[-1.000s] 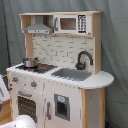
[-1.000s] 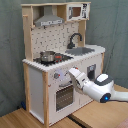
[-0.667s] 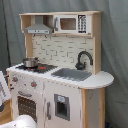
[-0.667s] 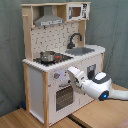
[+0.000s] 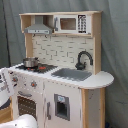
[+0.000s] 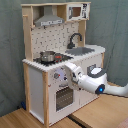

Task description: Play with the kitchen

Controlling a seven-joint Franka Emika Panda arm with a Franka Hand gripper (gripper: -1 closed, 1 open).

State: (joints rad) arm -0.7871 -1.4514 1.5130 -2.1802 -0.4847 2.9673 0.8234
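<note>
The kitchen point(image 5: 62, 50) is a tall white and light-wood toy with a grey hood point(image 5: 39, 27), a microwave point(image 5: 70, 23), a black faucet point(image 5: 82, 59) and a sink point(image 5: 72, 74). A small pot point(image 6: 47, 56) stands on the stovetop. In the second exterior view my gripper point(image 6: 66, 75) reaches in from the right to the front panel, beside the knobs point(image 6: 56, 76) and above the windowed oven door point(image 6: 62, 97). In the first exterior view only white parts of the arm point(image 5: 4, 87) show, at the left edge.
A grey curtain point(image 6: 115, 30) hangs behind the kitchen. The toy stands on a wooden tabletop point(image 6: 20, 117). My white arm point(image 6: 95, 82) stretches across the lower cabinet doors in the second exterior view. A door with a dark dispenser panel point(image 5: 61, 106) sits under the sink.
The hand has shifted only slightly along the knob panel. The kitchen's doors, pot and knobs look the same as before.
</note>
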